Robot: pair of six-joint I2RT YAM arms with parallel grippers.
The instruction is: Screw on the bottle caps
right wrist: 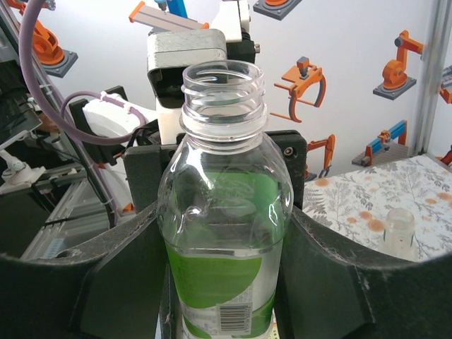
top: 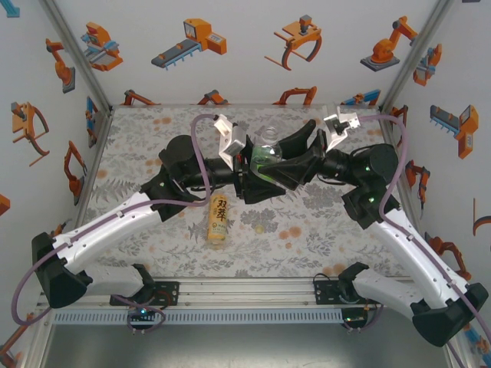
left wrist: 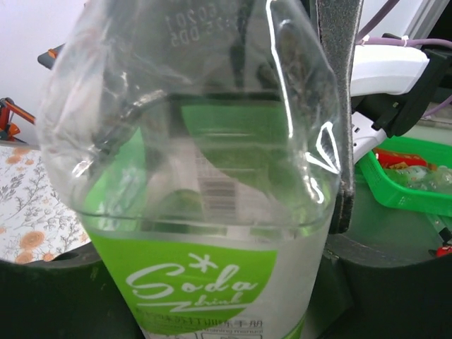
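Bottle caps: one small pale cap (top: 261,228) lies on the surface (top: 138,153) just right of the amber bottle (top: 219,220), which rests on its side. Beyond the amber bottle, a clear bottle with a green label (top: 266,149) is held between both arms, its mouth uncapped. The left gripper (top: 249,170) is clamped on its body. The right gripper (right wrist: 226,275) pinches it below the shoulder.

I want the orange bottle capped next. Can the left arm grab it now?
Probably not yet: the left gripper is shut on the clear bottle, which the right gripper grips too. The orange bottle lies unblocked.
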